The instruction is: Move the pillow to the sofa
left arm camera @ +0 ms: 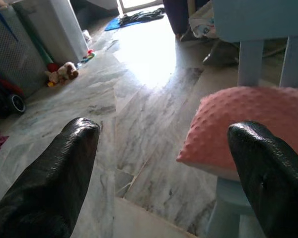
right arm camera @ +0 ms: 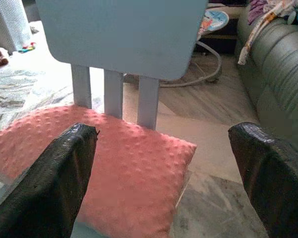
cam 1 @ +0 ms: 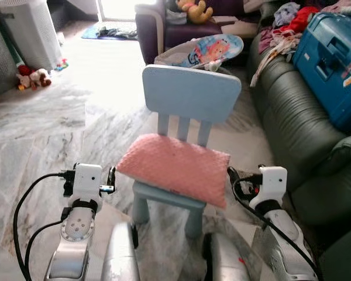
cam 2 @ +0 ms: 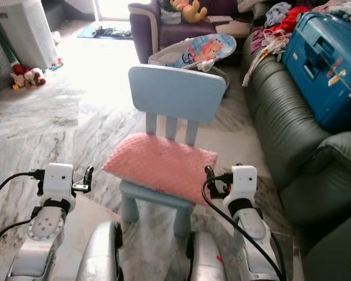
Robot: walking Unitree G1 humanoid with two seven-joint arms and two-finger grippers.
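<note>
A pink dimpled pillow [cam 1: 175, 167] lay flat on the seat of a small light-blue child's chair [cam 1: 190, 93], its corners overhanging the seat edge. The left gripper [left arm camera: 164, 163] hovered just beside the chair's left front corner, fingers spread wide, one fingertip [left arm camera: 260, 163] in front of the pillow's corner. The right gripper [right arm camera: 164, 168] hung near the chair's right front corner, fingers likewise spread apart, framing the pillow without touching it. To the right of the chair stood a dark green sofa [cam 1: 292, 129], bearing a blue suitcase [cam 1: 333, 64] and heaped clothes [cam 1: 286, 26]. Behind the chair sat a baby bouncer [cam 1: 207, 50].
</note>
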